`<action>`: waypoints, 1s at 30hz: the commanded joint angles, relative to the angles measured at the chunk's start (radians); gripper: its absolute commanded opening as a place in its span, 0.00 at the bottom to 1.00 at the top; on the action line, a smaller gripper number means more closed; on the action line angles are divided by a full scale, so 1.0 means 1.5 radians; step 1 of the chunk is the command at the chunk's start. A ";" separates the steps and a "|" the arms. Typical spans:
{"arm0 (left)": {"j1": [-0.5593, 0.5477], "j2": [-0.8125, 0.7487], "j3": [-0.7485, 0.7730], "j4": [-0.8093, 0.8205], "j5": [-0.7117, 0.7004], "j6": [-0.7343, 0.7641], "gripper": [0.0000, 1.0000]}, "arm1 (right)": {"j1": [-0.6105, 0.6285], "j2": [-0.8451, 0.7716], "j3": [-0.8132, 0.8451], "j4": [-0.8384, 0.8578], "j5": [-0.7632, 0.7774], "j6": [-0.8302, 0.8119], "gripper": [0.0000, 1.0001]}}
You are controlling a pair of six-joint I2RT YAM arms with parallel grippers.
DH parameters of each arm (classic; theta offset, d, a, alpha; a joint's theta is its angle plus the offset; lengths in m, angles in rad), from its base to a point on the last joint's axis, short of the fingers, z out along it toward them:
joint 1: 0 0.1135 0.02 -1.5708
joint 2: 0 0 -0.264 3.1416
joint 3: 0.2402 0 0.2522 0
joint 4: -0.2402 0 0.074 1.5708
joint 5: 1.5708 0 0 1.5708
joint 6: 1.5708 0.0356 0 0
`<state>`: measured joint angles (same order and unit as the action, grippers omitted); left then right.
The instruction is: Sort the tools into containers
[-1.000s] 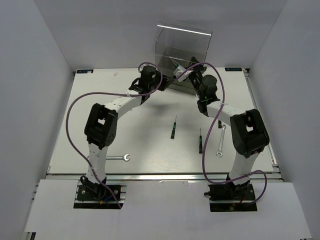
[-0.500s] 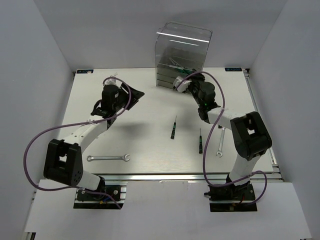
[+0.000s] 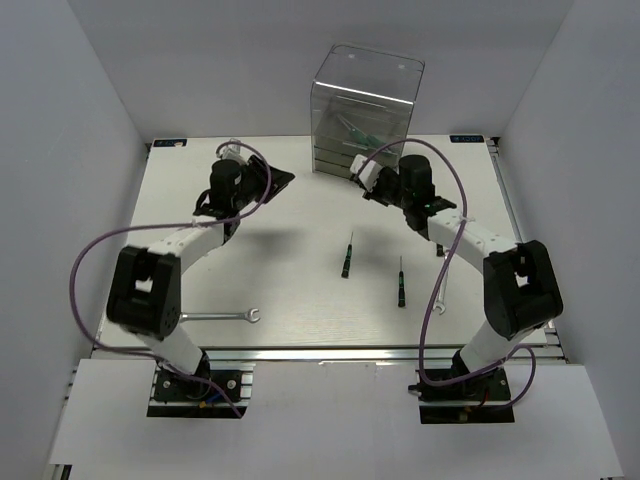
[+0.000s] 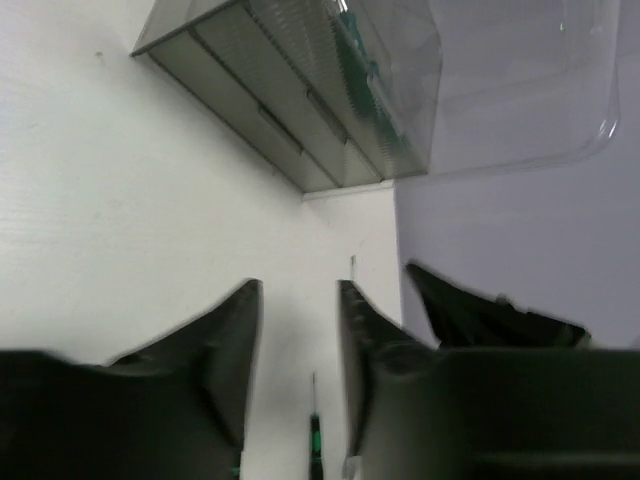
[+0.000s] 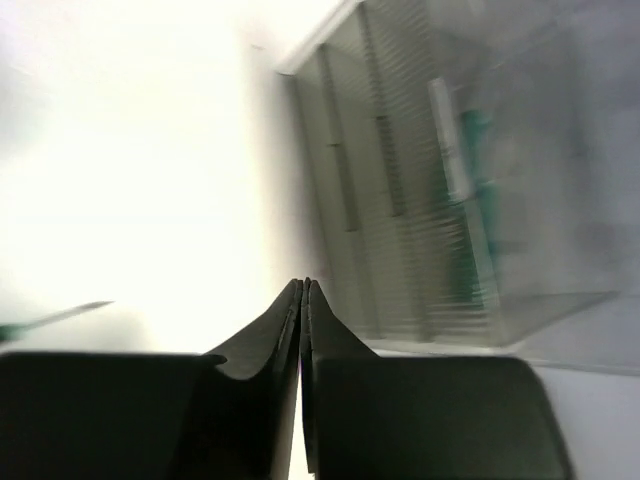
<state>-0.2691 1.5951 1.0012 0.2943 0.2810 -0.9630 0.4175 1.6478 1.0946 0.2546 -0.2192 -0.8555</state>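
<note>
The right hand (image 5: pixel 303 285) was pinched fully closed on nothing, just in front of the tall clear plastic drawer cabinet (image 3: pixel 365 110), whose upper drawer held green-handled tools. The left hand (image 4: pixel 298 290) hung narrowly parted and empty, off to that cabinet's left. Back from the right hand, toward its base, the nearer green-and-black screwdriver (image 3: pixel 347 258) and a second screwdriver (image 3: pixel 401 285) lay on the white tabletop (image 3: pixel 290 270). A slim silver wrench (image 3: pixel 439 306) lay nearer the right edge, and another wrench (image 3: pixel 222 317) lay by the left arm's base. The next pick probably called for opening before descending, then closing across a handle. Mid-tabletop offered ample room. The edge-side wrench, beside the purple cable (image 3: pixel 421 338), offered less.
</note>
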 commanded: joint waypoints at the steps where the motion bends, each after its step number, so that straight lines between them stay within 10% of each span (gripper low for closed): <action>1: -0.007 0.098 0.060 0.119 0.055 -0.059 0.42 | -0.024 -0.042 0.032 -0.133 -0.133 0.223 0.04; 5: -0.051 0.257 0.195 0.145 0.051 -0.123 0.43 | -0.100 -0.083 0.025 -0.148 -0.263 0.400 0.27; 7: -0.075 0.338 0.294 0.117 0.037 -0.137 0.50 | -0.141 -0.097 0.024 -0.158 -0.385 0.449 0.89; 30: -0.142 0.623 0.577 0.206 -0.129 -0.305 0.53 | -0.316 -0.190 -0.121 -0.118 -0.497 0.484 0.79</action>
<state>-0.4839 2.5458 1.8286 0.5770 0.1482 -1.4033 -0.0540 1.3861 0.9192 0.0502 -0.9455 -0.1364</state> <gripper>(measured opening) 0.537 0.793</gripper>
